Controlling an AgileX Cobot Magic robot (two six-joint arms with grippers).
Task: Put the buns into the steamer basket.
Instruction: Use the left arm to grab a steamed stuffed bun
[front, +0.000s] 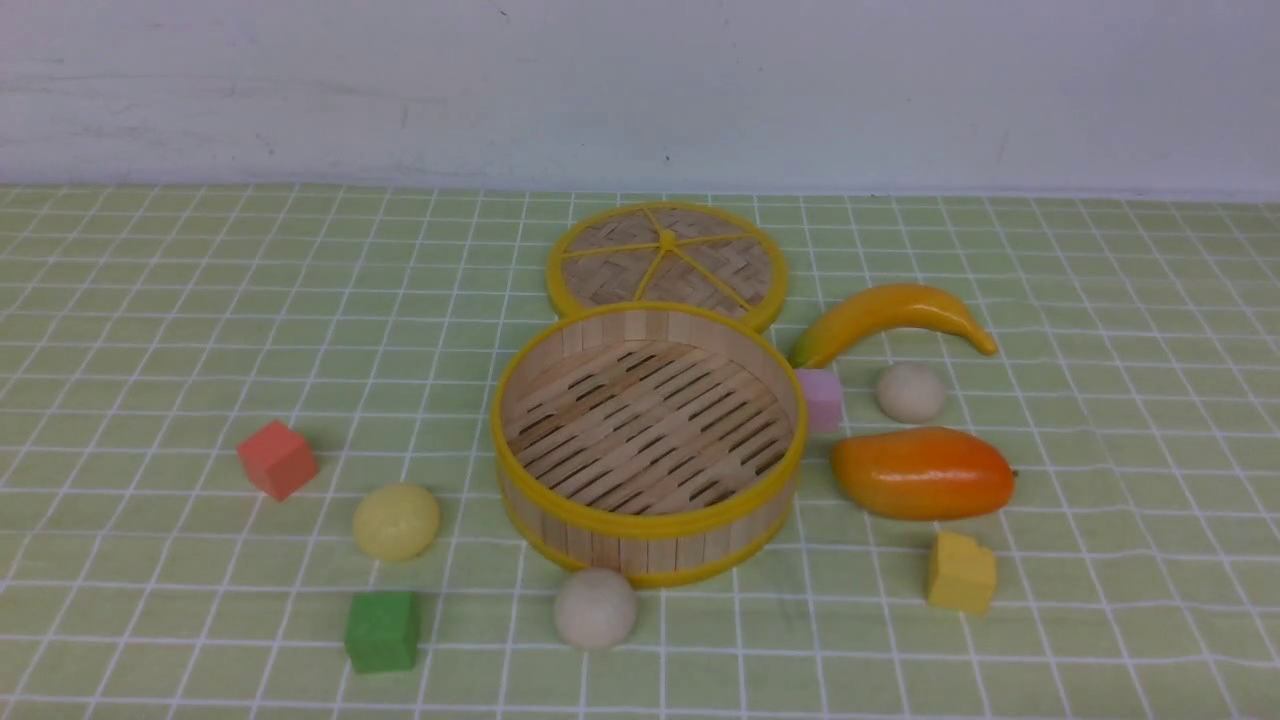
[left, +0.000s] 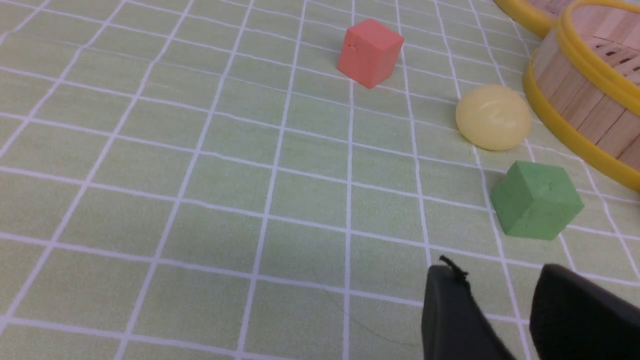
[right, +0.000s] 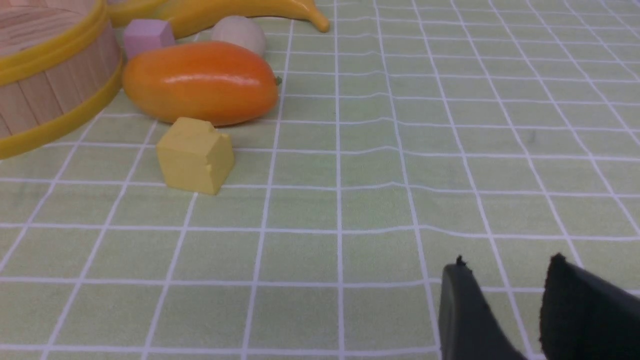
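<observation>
1. Three smooth round dough buns lie outside the empty round bamboo steamer basket (front: 645, 528): pale yellow bun (front: 396, 521) to its left, near off-white bun (front: 595, 608) just before its wall, far off-white bun (front: 910, 392) to its right.
2. Left gripper (left: 497, 280): jaws parted, empty.
3. Right gripper (right: 507, 270): jaws parted, empty.

Lid (front: 667, 262), banana (front: 890, 315), mango (front: 922, 472), coloured cubes (front: 277, 458)
</observation>
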